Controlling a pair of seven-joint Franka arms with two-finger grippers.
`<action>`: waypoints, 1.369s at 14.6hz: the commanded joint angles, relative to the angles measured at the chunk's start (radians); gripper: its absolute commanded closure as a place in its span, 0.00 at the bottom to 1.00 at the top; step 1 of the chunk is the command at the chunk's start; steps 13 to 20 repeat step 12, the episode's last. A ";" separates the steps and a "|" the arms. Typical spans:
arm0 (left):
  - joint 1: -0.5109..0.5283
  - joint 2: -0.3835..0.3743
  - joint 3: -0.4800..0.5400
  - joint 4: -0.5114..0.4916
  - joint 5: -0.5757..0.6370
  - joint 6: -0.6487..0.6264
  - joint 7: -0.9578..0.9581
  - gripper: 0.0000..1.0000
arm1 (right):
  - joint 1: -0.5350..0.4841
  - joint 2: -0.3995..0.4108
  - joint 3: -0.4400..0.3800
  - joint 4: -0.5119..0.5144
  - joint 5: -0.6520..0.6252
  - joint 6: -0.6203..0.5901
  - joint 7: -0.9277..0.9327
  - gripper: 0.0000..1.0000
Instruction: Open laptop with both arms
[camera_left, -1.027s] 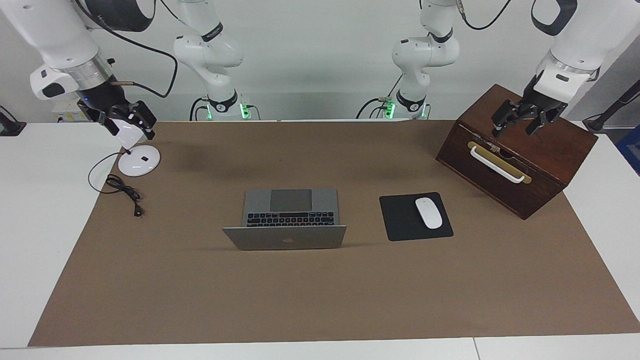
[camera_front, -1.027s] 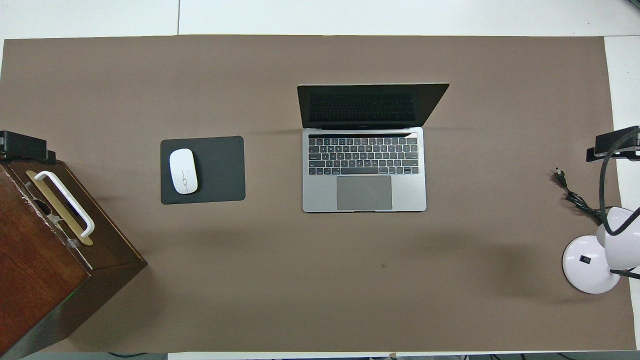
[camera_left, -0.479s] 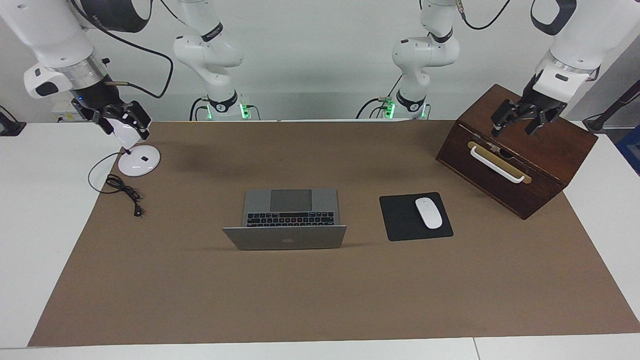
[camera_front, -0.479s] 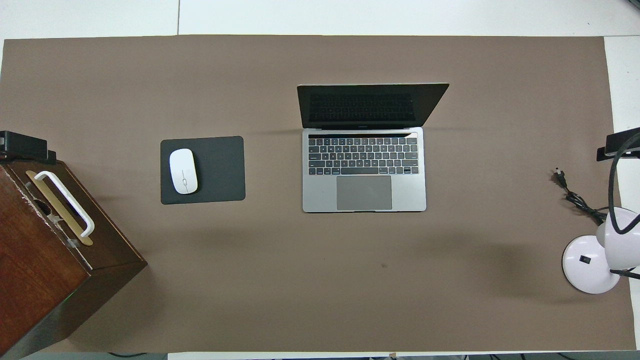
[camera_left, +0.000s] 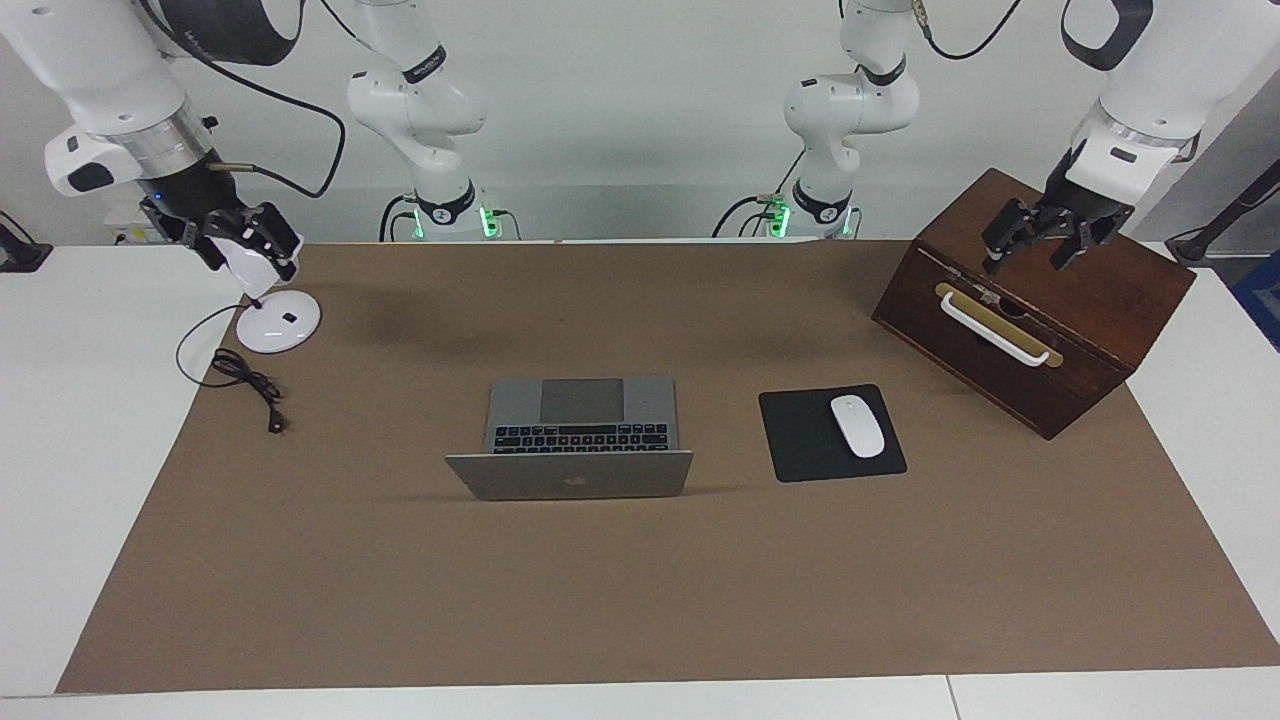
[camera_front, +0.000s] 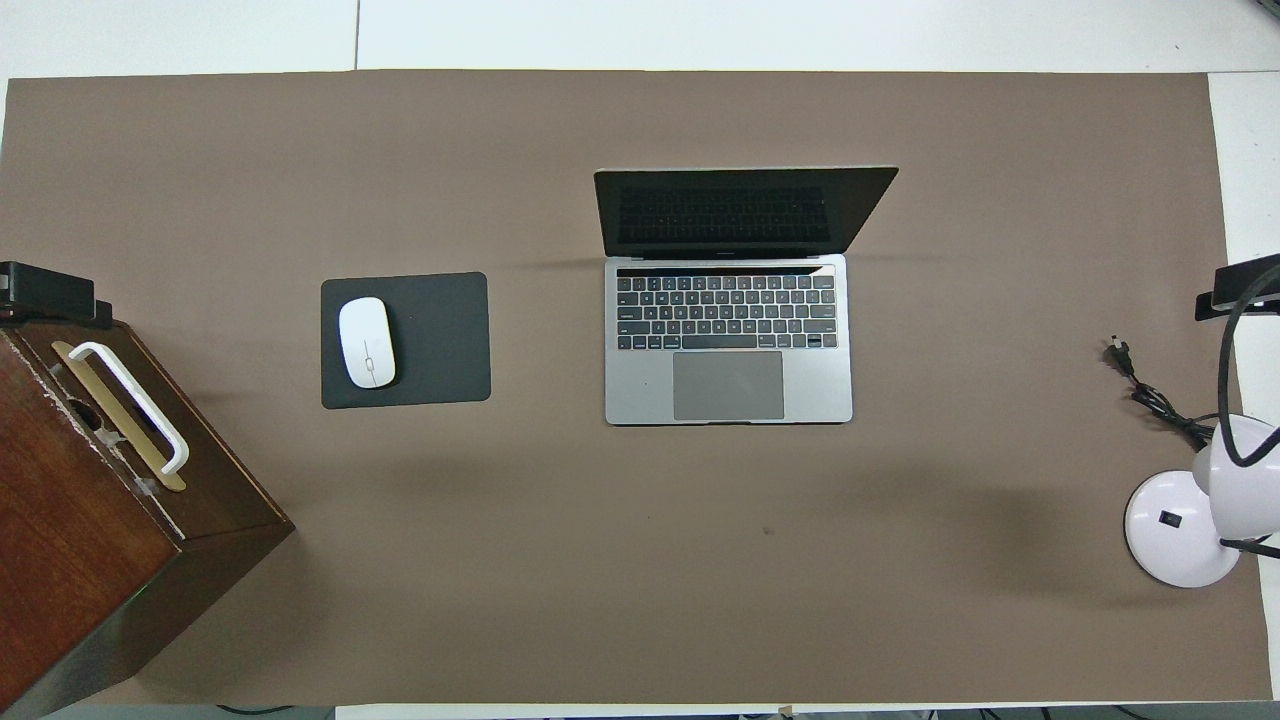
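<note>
The silver-grey laptop (camera_left: 580, 440) stands open in the middle of the brown mat, its lid upright with the apple logo facing away from the robots. The overhead view shows its dark screen, black keys and grey trackpad (camera_front: 728, 340). My left gripper (camera_left: 1032, 252) hangs open and empty over the wooden box at the left arm's end; its tip shows in the overhead view (camera_front: 48, 292). My right gripper (camera_left: 250, 248) hangs open and empty over the white desk lamp at the right arm's end; it also shows in the overhead view (camera_front: 1238, 288). Both are well away from the laptop.
A dark wooden box (camera_left: 1040, 330) with a white handle sits at the left arm's end. A black mouse pad (camera_left: 800, 440) with a white mouse (camera_left: 858, 426) lies beside the laptop. A white desk lamp (camera_left: 278, 322) and its black cable (camera_left: 245, 378) sit at the right arm's end.
My right gripper has moved a little outward toward the table's end. My left gripper has stayed where it was. The laptop has not moved.
</note>
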 joint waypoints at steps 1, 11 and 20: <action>0.007 -0.022 -0.004 -0.025 0.017 0.016 -0.007 0.00 | -0.007 -0.028 0.004 -0.037 -0.021 0.023 0.008 0.00; 0.007 -0.022 -0.004 -0.025 0.017 0.016 -0.006 0.00 | -0.011 -0.029 0.003 -0.040 -0.019 0.028 0.009 0.00; 0.007 -0.024 -0.004 -0.025 0.016 0.016 -0.007 0.00 | -0.011 -0.029 0.003 -0.040 -0.019 0.028 0.009 0.00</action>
